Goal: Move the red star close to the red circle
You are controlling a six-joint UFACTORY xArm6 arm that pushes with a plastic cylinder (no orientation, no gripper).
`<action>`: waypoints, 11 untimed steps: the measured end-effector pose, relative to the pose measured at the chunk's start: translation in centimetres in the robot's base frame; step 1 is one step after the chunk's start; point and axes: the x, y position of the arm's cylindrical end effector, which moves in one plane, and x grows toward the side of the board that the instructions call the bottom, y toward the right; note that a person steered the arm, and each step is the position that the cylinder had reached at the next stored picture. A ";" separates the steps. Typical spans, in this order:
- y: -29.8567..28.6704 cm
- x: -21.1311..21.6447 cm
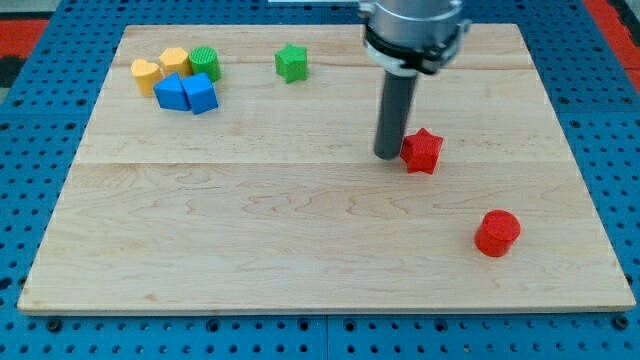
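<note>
Camera view: our tip (387, 154) touches the red star (422, 151) from the view's left; red circle (497, 233) sits lower right on the worktop (300, 250). No claw shows; no writing readable. Two red blocks.

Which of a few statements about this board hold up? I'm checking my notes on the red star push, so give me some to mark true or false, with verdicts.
1. My tip sits just at the view's left of the red star. True.
2. The red circle touches the red star. False: bare board lies between them; the circle is lower and further to the view's right.
3. The green star stands alone near the view's top. True.
4. The two blue blocks lie at the view's bottom right. False: they sit in the top-left cluster, with the yellow heart, an orange block and a green block.
</note>
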 end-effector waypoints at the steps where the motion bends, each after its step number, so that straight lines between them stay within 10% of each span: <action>1: 1.1 -2.0; 11: 15.1 3.5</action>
